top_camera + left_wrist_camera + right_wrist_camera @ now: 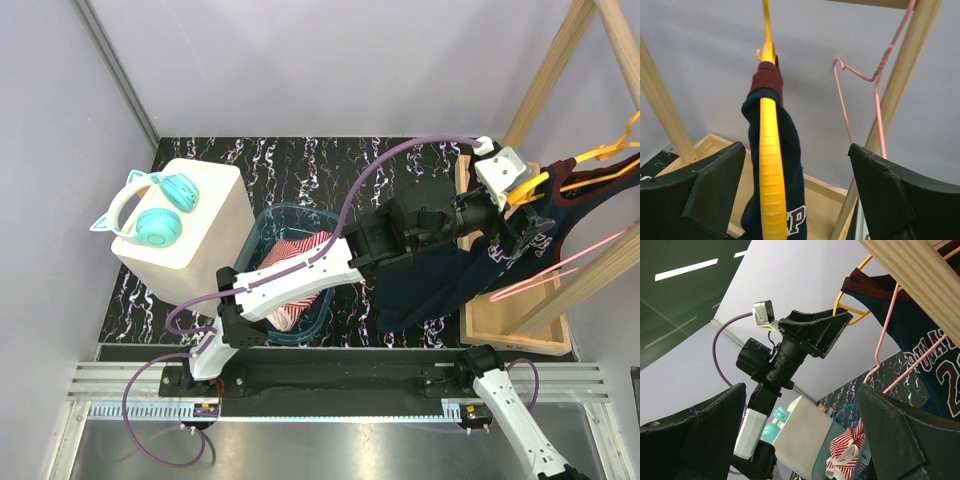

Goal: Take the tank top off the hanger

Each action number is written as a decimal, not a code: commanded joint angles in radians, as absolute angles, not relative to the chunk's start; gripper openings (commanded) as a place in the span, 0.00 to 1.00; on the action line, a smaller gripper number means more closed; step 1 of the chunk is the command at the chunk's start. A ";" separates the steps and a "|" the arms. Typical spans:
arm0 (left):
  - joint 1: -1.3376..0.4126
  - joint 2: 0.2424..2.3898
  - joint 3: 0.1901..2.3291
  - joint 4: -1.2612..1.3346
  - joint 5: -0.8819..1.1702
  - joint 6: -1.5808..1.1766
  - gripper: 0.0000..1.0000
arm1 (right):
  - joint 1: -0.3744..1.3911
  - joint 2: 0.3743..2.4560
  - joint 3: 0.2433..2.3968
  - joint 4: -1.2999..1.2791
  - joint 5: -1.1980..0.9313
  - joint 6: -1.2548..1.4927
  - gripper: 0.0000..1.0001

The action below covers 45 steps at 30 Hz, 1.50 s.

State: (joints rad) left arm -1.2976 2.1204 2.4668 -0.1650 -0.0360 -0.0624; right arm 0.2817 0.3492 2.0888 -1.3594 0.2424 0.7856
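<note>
So the left gripper (799, 196) is way closer, jaws spread wide with the yellow hanger (771, 170) running up between them, navy tank top (791, 142) draped over it on the wooden rack (663, 110), while the right gripper (800, 440) sits high and apart, jaws open too.
</note>
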 commanded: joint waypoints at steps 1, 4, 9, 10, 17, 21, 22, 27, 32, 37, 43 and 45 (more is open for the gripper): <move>-1.295 2.069 2.482 -0.120 -0.124 0.023 0.91 | 0.285 0.339 2.072 -1.600 0.232 0.790 1.00; -1.295 2.049 2.482 -0.121 -0.105 0.041 0.91 | 0.285 0.334 2.054 -1.591 0.227 0.788 0.99; -1.287 2.089 2.548 -0.175 -0.042 0.046 0.90 | 0.285 0.313 2.007 -1.566 0.209 0.802 1.00; -1.282 2.092 2.545 -0.175 -0.029 0.043 0.89 | 0.285 0.308 2.002 -1.565 0.206 0.802 1.00; -1.281 2.060 2.499 -0.126 -0.086 0.058 0.89 | 0.285 0.298 1.994 -1.566 0.201 0.808 1.00; -1.282 2.005 2.465 -0.140 -0.138 0.058 0.96 | 0.285 0.304 2.003 -1.566 0.195 0.802 1.00; -1.282 1.970 2.424 -0.143 -0.150 0.051 0.96 | 0.284 0.304 2.003 -1.566 0.195 0.802 1.00; -1.282 1.843 2.269 -0.199 -0.120 -0.050 0.96 | 0.287 0.299 2.000 -1.565 0.196 0.799 1.00; -1.281 1.741 2.175 -0.267 -0.086 -0.094 0.99 | 0.285 0.296 1.996 -1.566 0.190 0.799 1.00; -1.259 1.925 2.547 -0.457 0.024 -0.087 0.98 | 0.285 0.285 1.971 -1.551 0.167 0.813 1.00; -1.197 2.008 2.568 -0.326 0.129 -0.126 0.91 | 0.285 0.275 1.968 -1.554 0.158 0.828 1.00; -1.197 2.031 2.580 -0.282 0.146 -0.133 0.89 | 0.284 0.275 1.967 -1.560 0.158 0.833 1.00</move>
State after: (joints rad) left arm -1.2125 1.9617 2.5645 -0.3588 0.0563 -0.1093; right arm 0.2817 0.2794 1.9720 -1.3598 0.1818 0.8196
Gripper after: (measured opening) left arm 0.908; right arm 0.994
